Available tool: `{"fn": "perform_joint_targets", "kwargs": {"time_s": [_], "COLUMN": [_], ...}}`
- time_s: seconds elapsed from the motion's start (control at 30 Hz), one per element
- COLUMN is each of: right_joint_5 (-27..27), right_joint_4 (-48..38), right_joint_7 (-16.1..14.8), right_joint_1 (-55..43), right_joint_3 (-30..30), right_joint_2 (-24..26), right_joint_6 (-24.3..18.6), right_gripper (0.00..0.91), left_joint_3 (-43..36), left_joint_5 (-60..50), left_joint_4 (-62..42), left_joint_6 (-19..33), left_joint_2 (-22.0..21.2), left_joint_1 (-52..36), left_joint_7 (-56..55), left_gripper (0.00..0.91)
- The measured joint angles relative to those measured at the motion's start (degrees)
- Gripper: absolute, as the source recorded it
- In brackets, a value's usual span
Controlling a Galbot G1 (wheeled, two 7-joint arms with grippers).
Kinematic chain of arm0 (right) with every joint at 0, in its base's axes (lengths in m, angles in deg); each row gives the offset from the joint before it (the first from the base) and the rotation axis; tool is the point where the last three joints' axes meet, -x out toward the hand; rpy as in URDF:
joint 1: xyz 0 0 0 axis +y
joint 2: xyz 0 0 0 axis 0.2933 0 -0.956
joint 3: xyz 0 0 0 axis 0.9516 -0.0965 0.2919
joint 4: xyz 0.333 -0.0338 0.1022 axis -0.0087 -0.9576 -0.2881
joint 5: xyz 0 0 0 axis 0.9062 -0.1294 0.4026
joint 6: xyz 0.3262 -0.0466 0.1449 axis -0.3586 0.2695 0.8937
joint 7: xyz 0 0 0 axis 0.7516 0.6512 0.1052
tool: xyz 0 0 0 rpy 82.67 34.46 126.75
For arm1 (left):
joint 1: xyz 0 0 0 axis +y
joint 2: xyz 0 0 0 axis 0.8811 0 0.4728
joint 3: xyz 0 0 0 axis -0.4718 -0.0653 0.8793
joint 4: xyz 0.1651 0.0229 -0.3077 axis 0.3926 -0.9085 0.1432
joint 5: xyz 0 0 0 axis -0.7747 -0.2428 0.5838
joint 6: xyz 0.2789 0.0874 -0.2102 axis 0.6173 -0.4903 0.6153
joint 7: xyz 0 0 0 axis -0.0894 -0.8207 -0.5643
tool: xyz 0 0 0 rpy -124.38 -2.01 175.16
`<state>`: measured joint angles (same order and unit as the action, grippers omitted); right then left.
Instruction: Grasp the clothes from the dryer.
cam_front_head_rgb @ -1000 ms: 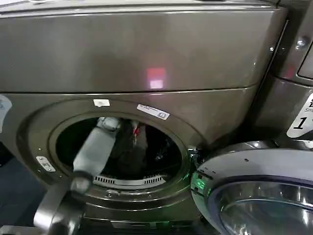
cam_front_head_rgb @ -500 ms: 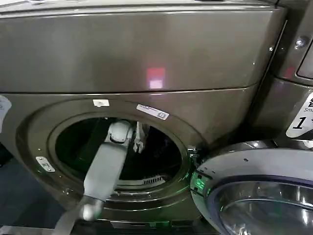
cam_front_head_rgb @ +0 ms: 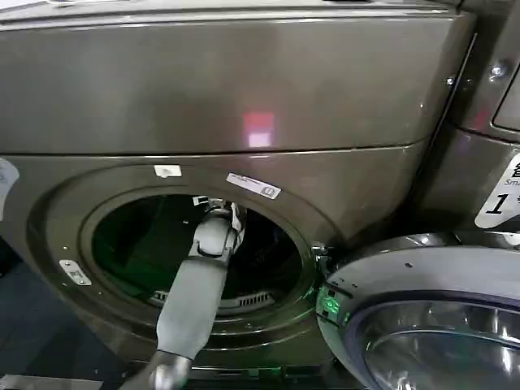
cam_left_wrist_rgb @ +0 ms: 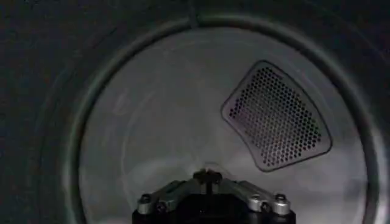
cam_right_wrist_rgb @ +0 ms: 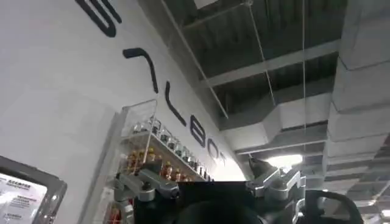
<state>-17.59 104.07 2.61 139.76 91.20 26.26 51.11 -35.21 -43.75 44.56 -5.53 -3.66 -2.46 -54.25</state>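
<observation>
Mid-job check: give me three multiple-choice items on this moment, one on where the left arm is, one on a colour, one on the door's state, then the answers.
1. Where does the left arm reach?
A. Through the dryer's round port into the drum
B. Onto the dryer's top panel
C. Against the door glass

2. What colour glows at the door's hinge side?
A. Blue
B. Green
C. Yellow

3. How does the dryer door stand?
A. Latched shut
B. Removed
C. Swung open to the right

Answers: 1 A, the left arm passes through the port of the dryer, and its left claw faces the drum's back wall. 2 B, a green light shows there. 3 C, the door hangs beside the port.
</observation>
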Motion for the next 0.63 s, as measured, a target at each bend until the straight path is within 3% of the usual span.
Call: {"fn": "perform_joint_targets", "kwargs": {"time_s": [0.63], "right_joint_5": [0.27], "right_joint_4": [1.14], "right_joint_7": [-0.45], "right_joint_1": [0.13], "right_joint_3": [0.22], "right_joint_2": [0.27], "right_joint_6": [0.56], "right_gripper": [0.907], "left_joint_3": [0.52], "left_joint_5": [-0.37], "left_joint_4": [1.08], "left_joint_6": [-0.50], "left_joint_2": [0.32], "left_joint_1": [1.29], "left_joint_7": [0.24], "left_gripper": [0.000]}}
